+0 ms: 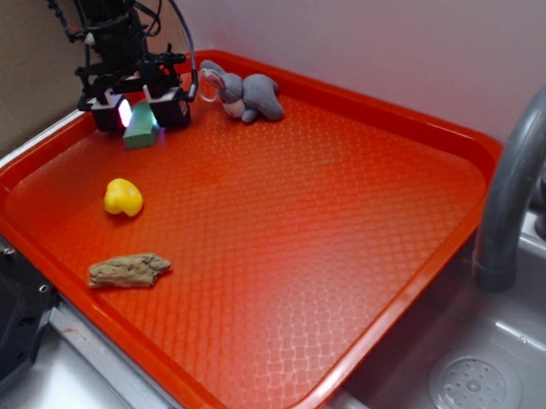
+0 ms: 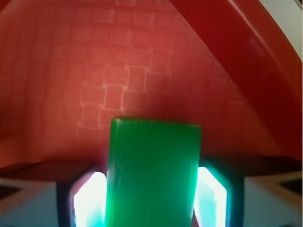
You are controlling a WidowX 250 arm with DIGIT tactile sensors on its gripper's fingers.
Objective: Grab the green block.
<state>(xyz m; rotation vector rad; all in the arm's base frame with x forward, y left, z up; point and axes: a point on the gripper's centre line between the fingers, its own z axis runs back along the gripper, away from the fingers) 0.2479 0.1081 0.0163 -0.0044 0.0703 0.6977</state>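
The red tray [image 1: 365,219] lay beside a sink [image 1: 486,366] with a grey faucet [image 1: 516,164]. At the tray's far left corner the arm [image 1: 109,9] reached down, its gripper [image 1: 138,113] set low around the green block [image 1: 140,128]. The jaws stood narrowly apart with the block between them, a finger [image 2: 87,198] on each side; whether they actually pressed it was hard to tell from the blurred wrist view. A grey plush rabbit [image 1: 244,95] lay near the far rim. A brown piece [image 1: 128,271] and a yellow toy [image 1: 123,197] sat near the left edge.
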